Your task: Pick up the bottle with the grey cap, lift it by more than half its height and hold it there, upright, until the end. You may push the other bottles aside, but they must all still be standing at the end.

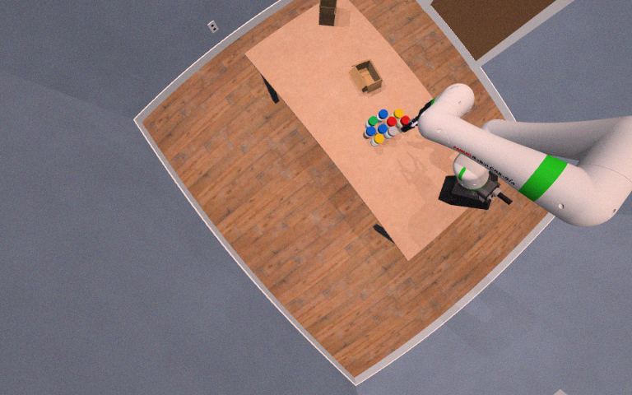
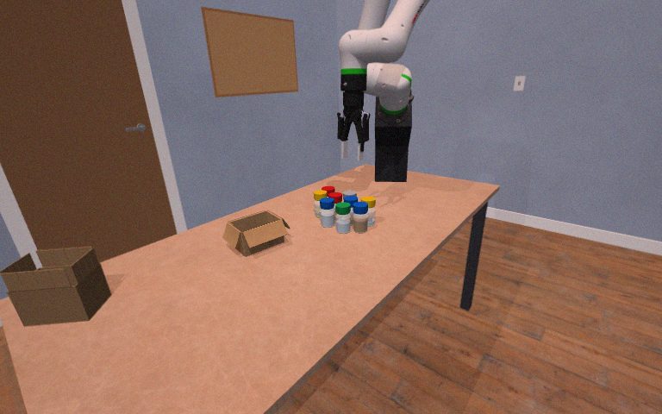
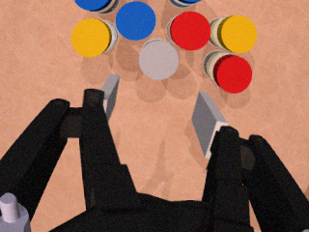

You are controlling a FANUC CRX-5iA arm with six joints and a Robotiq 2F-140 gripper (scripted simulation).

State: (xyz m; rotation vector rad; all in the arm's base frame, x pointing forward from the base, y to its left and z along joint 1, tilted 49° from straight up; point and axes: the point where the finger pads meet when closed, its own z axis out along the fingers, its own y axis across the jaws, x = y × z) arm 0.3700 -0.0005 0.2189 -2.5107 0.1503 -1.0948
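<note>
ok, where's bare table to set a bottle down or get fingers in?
Bare patches: between the bottle cluster and small open box; the stretch beyond toward the larger open box. Crowded: the grey-capped bottle, flanked by blue and red caps.
</note>
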